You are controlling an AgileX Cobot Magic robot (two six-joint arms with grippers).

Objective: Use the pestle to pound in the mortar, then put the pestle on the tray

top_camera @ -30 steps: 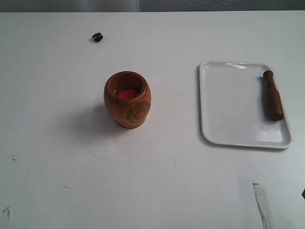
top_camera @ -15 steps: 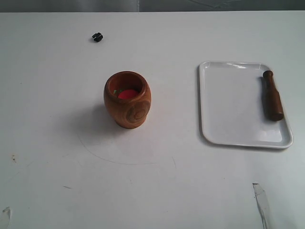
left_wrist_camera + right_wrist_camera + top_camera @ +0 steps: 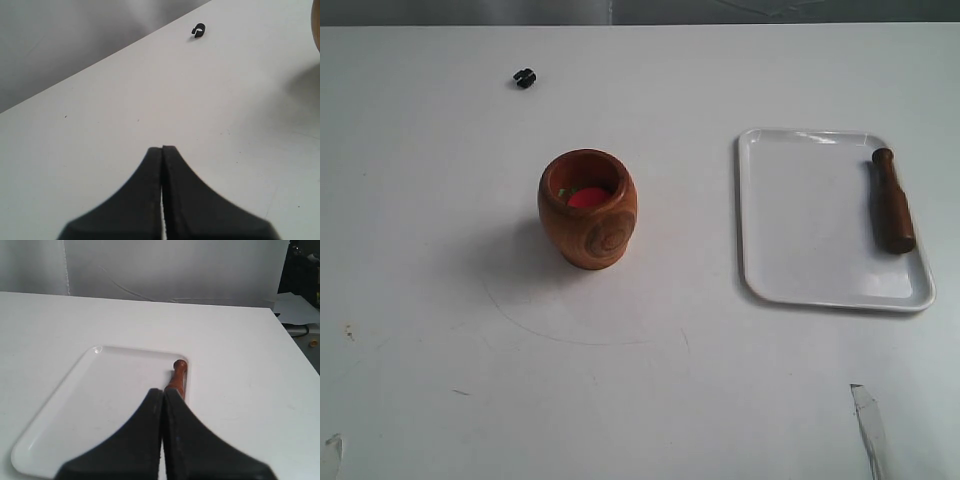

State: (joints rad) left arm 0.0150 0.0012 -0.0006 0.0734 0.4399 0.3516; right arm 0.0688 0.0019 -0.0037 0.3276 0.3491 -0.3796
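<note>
Left hand pinched tight, nothing held, white desk in front. Right hand pinched tight too, nothing held, facing the white tray. Flat on the tray by its right rim: dark red-brown pestle, thin knob end far, fat end near. Well apart to the left, standing up: round orange-brown mortar, ring circle on its side, something red inside.

Pestle lying in tray (along right rim); mortar upright, well apart.
</note>
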